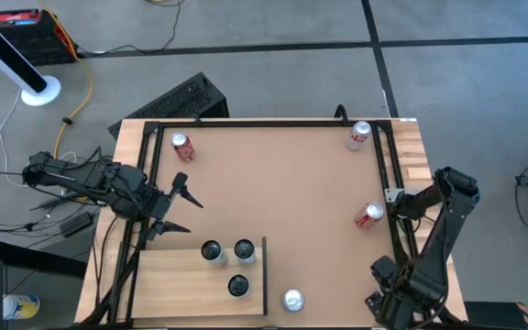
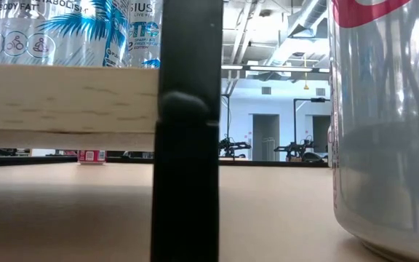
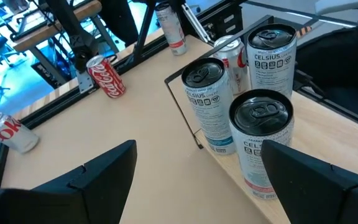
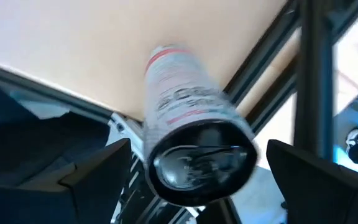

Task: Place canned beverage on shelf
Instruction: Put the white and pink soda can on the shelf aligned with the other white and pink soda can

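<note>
A red and silver can (image 1: 368,214) stands upright on the brown tabletop by the right rail. My right gripper (image 1: 392,205) hangs above another can, a tall black-topped one nearer the front, pointing steeply down and open. In its wrist view the can's top (image 4: 197,158) shows between the two spread fingers, apart from both. The pale wood shelf (image 1: 168,275) with its thin black rail (image 1: 264,275) sits at the near left. Three tall black-topped cans (image 1: 238,286) stand on it. My left gripper (image 1: 180,203) waits open just beyond the shelf's far edge, touching nothing, with the shelf cans (image 3: 260,137) ahead of it.
Other cans stand on the table: a red one (image 1: 182,147) far left, a silver one (image 1: 359,136) far right, and a silver one (image 1: 292,300) near the front, right of the shelf rail. A black frame (image 1: 273,122) runs along the table's edges.
</note>
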Controlling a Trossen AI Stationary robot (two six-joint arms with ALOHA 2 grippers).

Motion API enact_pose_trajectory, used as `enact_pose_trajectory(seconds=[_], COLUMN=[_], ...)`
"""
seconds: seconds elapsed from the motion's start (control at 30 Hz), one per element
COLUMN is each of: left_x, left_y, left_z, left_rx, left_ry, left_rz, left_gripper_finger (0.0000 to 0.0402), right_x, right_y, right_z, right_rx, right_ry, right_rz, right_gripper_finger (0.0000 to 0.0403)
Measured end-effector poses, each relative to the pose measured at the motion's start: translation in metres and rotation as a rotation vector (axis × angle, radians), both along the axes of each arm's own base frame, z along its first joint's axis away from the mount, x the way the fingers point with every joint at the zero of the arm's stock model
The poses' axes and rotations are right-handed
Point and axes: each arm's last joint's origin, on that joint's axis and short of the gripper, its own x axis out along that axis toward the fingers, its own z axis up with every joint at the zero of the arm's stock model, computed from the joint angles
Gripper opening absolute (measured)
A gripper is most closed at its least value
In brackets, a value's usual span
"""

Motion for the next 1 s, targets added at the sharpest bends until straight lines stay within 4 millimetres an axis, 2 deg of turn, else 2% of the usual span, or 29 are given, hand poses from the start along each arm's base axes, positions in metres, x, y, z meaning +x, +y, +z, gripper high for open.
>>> enact_pose_trajectory(seconds=[0.13, 0.4, 0.53, 0.73, 1.0], left_x=[0.000, 0.000, 0.000, 0.001, 0.001], left_y=[0.000, 0.000, 0.000, 0.000, 0.000], left_z=[0.000, 0.000, 0.000, 0.000, 0.000], left_rx=[0.001, 0.000, 0.000, 0.000, -0.003], left_ry=[-0.002, -0.002, -0.002, 0.001, 0.001], left_rz=[0.000, 0.000, 0.000, 0.001, 0.001], left_gripper_finger=[0.0330, 0.0330, 0.0330, 0.0330, 0.0330], right_x=[0.002, 0.002, 0.002, 0.013, 0.030], right_y=[0.002, 0.004, 0.002, -0.006, -0.019], right_z=[-0.007, -0.007, -0.007, -0.007, -0.006], right_rx=[0.028, 0.064, 0.062, 0.089, 0.117], right_ry=[-0.015, -0.007, -0.007, -0.012, -0.026], right_rz=[0.003, 0.057, 0.106, 0.171, 0.257], right_gripper_finger=[0.0400, 0.0386, 0.0360, 0.0279, 0.0277])
